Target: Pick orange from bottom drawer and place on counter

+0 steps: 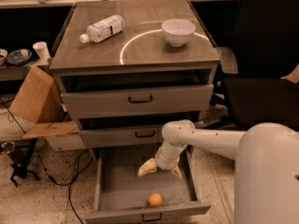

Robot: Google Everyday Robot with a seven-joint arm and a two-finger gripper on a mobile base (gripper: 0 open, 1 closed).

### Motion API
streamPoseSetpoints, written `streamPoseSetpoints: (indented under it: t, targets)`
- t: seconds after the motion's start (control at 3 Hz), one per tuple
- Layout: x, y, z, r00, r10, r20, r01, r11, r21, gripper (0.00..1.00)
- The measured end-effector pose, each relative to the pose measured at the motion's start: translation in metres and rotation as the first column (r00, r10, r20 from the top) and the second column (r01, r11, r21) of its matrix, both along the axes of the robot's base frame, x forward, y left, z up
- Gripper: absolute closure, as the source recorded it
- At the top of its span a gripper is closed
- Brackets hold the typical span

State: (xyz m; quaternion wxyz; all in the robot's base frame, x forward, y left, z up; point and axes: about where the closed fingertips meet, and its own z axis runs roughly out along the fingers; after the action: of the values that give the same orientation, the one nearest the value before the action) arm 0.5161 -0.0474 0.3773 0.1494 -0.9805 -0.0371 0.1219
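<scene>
The tool (pixel 161 170) hangs inside the open bottom drawer (pixel 120 188), over the back half of its floor, with its 2 pale fingers (pixel 147 167) spread apart and holding nothing. The orange (pixel 155 199) lies loose near the front of the drawer, apart from the tool. Being round on a smooth floor, it will likely roll aside if 1 finger touches it before the other. It also sits so close to the front that a finger may strike the drawer wall. The arm (pixel 210 139) reaches in from the right, in front of the middle drawer (pixel 121 136), so a steep lift could knock it. On the glossy bench (pixel 149 52), the white bowl (pixel 178 31) and bottle (pixel 103 29) take up room, and a carelessly released orange could roll off.
</scene>
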Motion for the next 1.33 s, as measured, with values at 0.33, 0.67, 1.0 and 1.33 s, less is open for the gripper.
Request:
streamPoseSetpoints:
  t: [0.33,0.67,1.0,1.33]
  targets:
    - [0.007,0.005,-0.023,0.9997,0.019,0.017,-0.019,0.999,0.040,0.00]
    - [0.019,0.002,-0.075,0.9995,0.020,0.023,-0.022,0.995,0.097,0.00]
    - [0.016,-0.008,-0.143,0.9998,-0.011,-0.016,0.013,0.993,0.116,0.00]
    - [0.002,-0.021,-0.192,0.9967,-0.052,-0.062,0.059,0.991,0.123,0.00]
